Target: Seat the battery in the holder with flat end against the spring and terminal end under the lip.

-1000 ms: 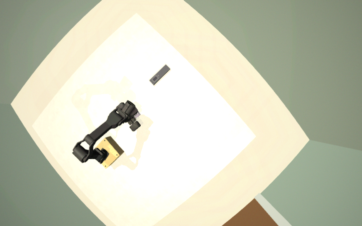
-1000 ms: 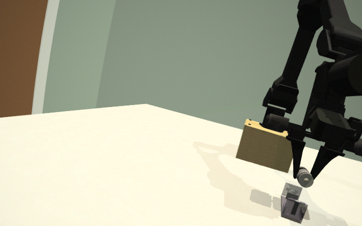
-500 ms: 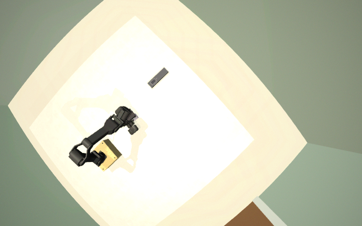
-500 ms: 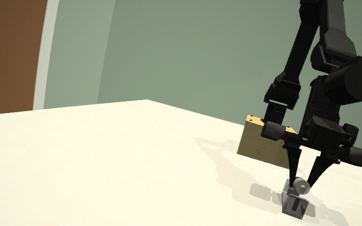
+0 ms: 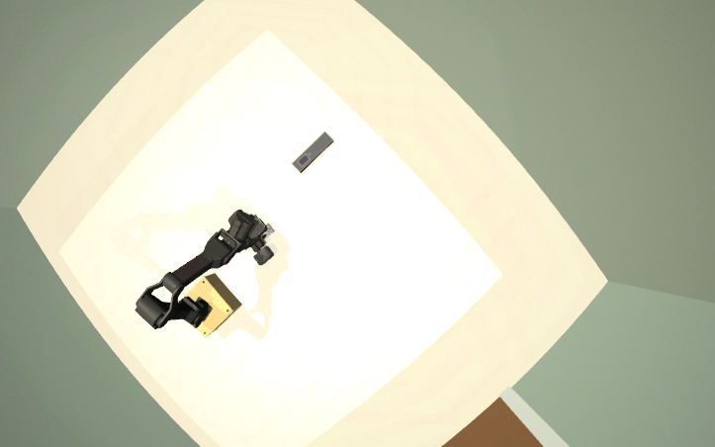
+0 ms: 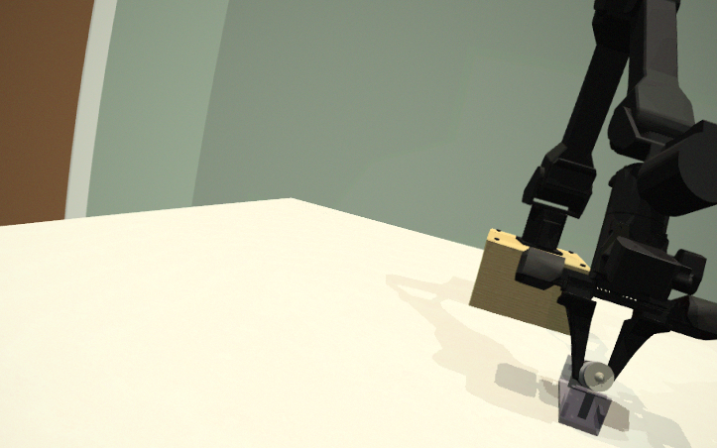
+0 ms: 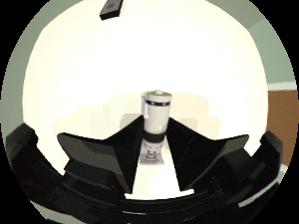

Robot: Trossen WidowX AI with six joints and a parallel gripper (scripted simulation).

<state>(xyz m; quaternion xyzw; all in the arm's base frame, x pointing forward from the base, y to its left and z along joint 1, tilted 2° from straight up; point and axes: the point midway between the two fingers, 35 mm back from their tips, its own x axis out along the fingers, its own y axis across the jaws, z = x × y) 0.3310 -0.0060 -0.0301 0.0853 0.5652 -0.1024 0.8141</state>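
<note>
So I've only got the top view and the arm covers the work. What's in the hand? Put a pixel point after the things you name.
Observer: The battery (image 6: 595,376) (image 7: 157,114). The exterior view shows it between the fingertips of the hand (image 5: 269,232) (image 6: 594,373) (image 7: 156,129).

Operator: Down in the holder yet?

Observer: No. In the exterior view its terminal end stands above the slotted end wall (image 6: 598,421) of the holder (image 6: 569,414) (image 7: 160,160), not down behind it.

Operator: Which way's the terminal?

Observer: In the wrist view the nub (image 7: 158,92) is at the far end, the dark band (image 7: 153,137) at the near one.
</note>
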